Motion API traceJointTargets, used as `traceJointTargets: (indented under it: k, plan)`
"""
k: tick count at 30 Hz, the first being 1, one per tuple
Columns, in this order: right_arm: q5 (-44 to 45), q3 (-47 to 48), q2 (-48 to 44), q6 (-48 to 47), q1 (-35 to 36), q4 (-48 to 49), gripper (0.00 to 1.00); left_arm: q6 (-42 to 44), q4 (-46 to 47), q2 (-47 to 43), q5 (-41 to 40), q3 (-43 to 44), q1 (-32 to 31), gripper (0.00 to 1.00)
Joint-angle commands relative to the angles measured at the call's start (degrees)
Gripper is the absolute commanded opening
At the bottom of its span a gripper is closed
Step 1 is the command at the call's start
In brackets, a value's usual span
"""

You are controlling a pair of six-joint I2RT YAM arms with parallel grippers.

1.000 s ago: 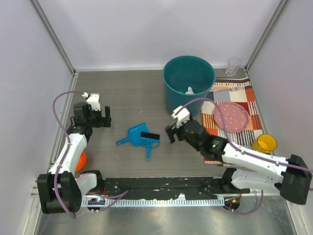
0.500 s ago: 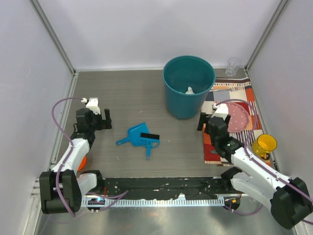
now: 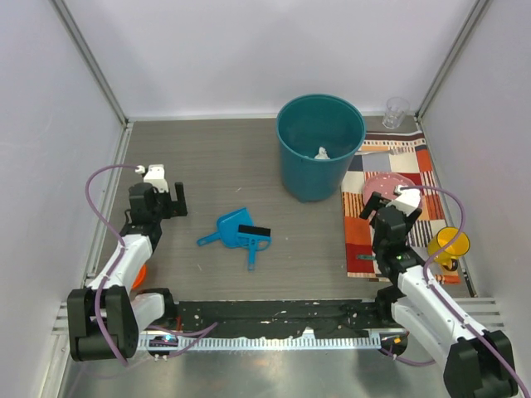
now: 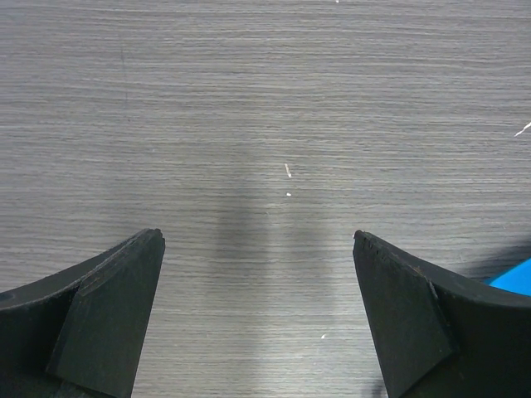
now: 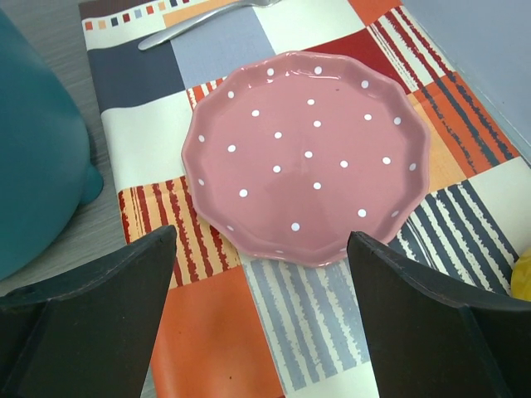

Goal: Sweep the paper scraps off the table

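Right gripper (image 3: 383, 200) is pulled back from mid-table to over the placemat (image 3: 365, 240) by the pink plate (image 5: 307, 157), jaws spread wide, nothing held. Left gripper (image 3: 176, 201) is barely shifted, also wide open and empty. Dustpan and brush (image 3: 238, 231) are left lying. One paper scrap (image 3: 322, 152) is seen inside the teal bin (image 3: 290, 166); only tiny flecks (image 4: 288, 171) are seen on the table (image 3: 216, 157). Sweeping is judged done

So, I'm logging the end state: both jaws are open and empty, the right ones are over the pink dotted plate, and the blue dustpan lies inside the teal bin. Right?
Not quite. The top external view shows the blue dustpan lying out on the table, near and to the left of the teal bin, not inside it. The rest holds.
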Motion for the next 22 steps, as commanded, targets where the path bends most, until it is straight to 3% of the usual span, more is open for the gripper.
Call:
traceJointTargets:
  k: [1,22]
  plan:
    - [1.51,0.22,1.11,-0.67,-0.75,5.54,0.89,0.70,3.57,-0.34,-1.10,-0.63,0.12,1.00]
    - [2.04,-0.30,-0.29,-0.50,-0.75,4.93,0.89,0.18,4.98,-0.87,0.23,-1.43,0.12,1.00]
